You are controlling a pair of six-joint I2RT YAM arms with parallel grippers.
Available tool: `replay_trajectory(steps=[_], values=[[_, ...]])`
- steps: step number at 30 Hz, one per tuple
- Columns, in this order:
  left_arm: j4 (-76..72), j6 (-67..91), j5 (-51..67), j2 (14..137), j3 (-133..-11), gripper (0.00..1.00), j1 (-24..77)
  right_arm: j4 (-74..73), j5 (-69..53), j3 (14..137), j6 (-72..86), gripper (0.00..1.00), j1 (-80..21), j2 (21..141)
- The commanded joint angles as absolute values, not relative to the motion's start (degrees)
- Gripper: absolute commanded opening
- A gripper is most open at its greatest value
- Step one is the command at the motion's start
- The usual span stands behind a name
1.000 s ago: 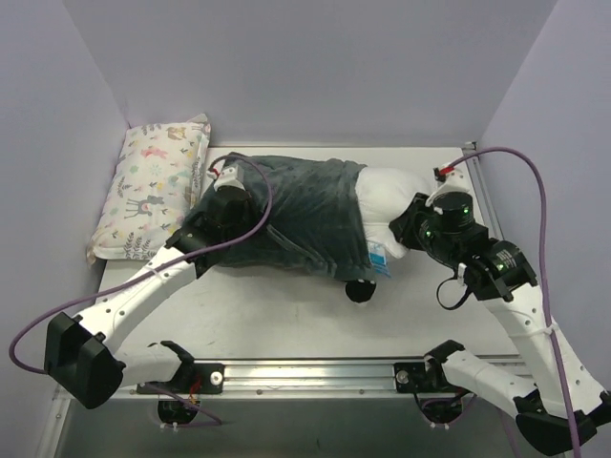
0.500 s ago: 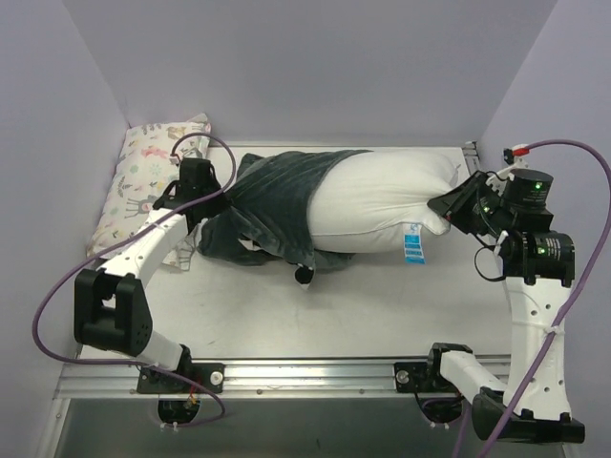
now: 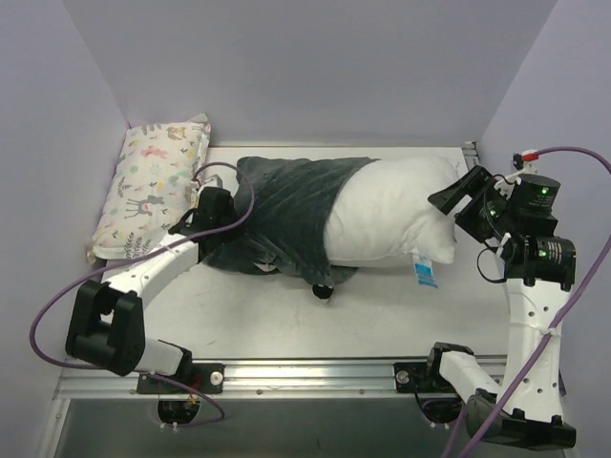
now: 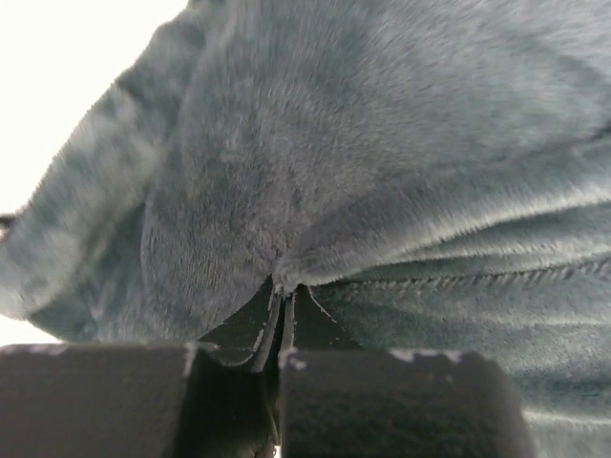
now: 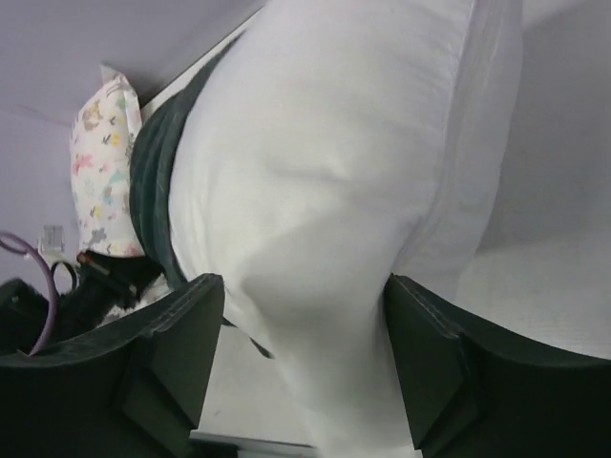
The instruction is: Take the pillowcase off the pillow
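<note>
Near edge: a bare strip of table [image 3: 382,315]; one small black-and-white fold of the pillowcase [image 3: 286,205] pokes out toward it. Mid-table: the pillowcase covers the left half of the pillow [image 3: 391,210]; the right half lies bare, blue tag [image 3: 423,270] showing. The left gripper [image 4: 284,296] is clamped on plush at the cover's left end; the right gripper [image 3: 463,196] stands spread, fingers either side of the pillow's right end, pinching nothing. Risk: with the pillow unheld, a leftward pull would likely drag pillow and cover together; the thin pinch of plush may slip free. Far left: a printed pillow [image 3: 158,186], near the left arm, could be knocked.
</note>
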State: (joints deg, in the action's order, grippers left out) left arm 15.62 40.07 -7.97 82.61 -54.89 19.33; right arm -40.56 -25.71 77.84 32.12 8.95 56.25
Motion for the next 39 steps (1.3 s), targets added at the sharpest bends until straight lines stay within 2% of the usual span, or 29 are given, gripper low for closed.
replay_trajectory(steps=[1, 2, 5, 9, 11, 15, 19, 22, 24, 25, 26, 27, 28, 29, 30, 31, 32, 35, 39], values=[[17.32, 41.56, -11.16, 78.24, -46.69, 0.00, 20.65, -35.59, -21.37, 78.75, 30.41, 0.72, 9.32, 54.05], [17.14, 41.92, -10.99, 77.09, -45.19, 0.00, 20.65, -36.38, -19.97, 78.75, 30.15, 0.79, 9.23, 53.88], [17.31, 42.71, -9.76, 72.79, -41.14, 0.00, 20.83, -36.82, -16.79, 78.49, 29.36, 0.86, 8.53, 53.70], [20.11, 42.98, -8.00, 66.55, -38.24, 0.00, 22.23, -36.74, -15.04, 78.84, 28.92, 0.89, 3.36, 58.00], [21.00, 42.98, -6.86, 62.77, -36.49, 0.00, 22.85, -36.91, -9.34, 79.10, 26.90, 0.92, -4.77, 62.37], [24.07, 42.63, -6.24, 57.93, -34.19, 0.00, 23.11, -36.57, -0.18, 76.83, 25.93, 0.94, -13.86, 69.75], [24.78, 43.24, -4.05, 54.24, -32.70, 0.00, 23.29, -34.72, 6.93, 73.23, 26.28, 0.96, -18.45, 77.51], [26.28, 43.24, -3.43, 51.25, -33.31, 0.00, 23.55, -28.94, 5.20, 66.04, 26.98, 0.96, -19.16, 80.41], [27.94, 42.46, -2.81, 50.02, -35.58, 0.00, 23.64, -22.08, 0.45, 61.46, 27.86, 0.83, -19.51, 81.21], [28.56, 41.93, -2.81, 49.49, -36.64, 0.00, 23.73, -19.62, -1.39, 56.56, 28.21, 0.71, -19.95, 81.12], [29.00, 41.49, -2.64, 49.31, -37.78, 0.00, 23.73, -14.29, -2.02, 54.08, 28.47, 0.36, -20.56, 80.78], [30.05, 40.96, -2.55, 49.31, -39.36, 0.00, 23.73, -12.06, -0.98, 51.79, 29.61, 0.24, -21.35, 80.51], [30.67, 40.09, -2.46, 49.57, -42.33, 0.03, 23.73, -9.69, -1.31, 48.98, 30.23, 0.20, -22.23, 80.42], [31.02, 39.64, -1.94, 49.74, -44.02, 0.09, 23.82, -3.75, -1.75, 43.82, 30.84, 0.08, -22.67, 79.72], [31.46, 38.68, -1.76, 49.92, -45.69, 0.17, 23.99, -0.91, -2.28, 40.90, 33.29, 0.02, -22.94, 79.63], [31.81, 38.41, -1.76, 50.36, -47.27, 0.26, 24.17, 2.17, -2.63, 38.61, 34.35, 0.00, -23.20, 79.54], [31.99, 38.15, -1.50, 50.45, -50.77, 0.45, 24.26, 6.37, -2.81, 34.84, 35.15, 0.00, -23.55, 79.80], [31.82, 35.78, -2.02, 53.08, -58.49, 0.68, 24.78, 11.84, -1.23, 31.04, 37.61, 0.00, -25.04, 80.51], [30.50, 31.47, -2.99, 61.15, -70.46, 0.79, 24.87, 15.90, 1.49, 26.81, 38.50, 0.00, -26.63, 79.54]])
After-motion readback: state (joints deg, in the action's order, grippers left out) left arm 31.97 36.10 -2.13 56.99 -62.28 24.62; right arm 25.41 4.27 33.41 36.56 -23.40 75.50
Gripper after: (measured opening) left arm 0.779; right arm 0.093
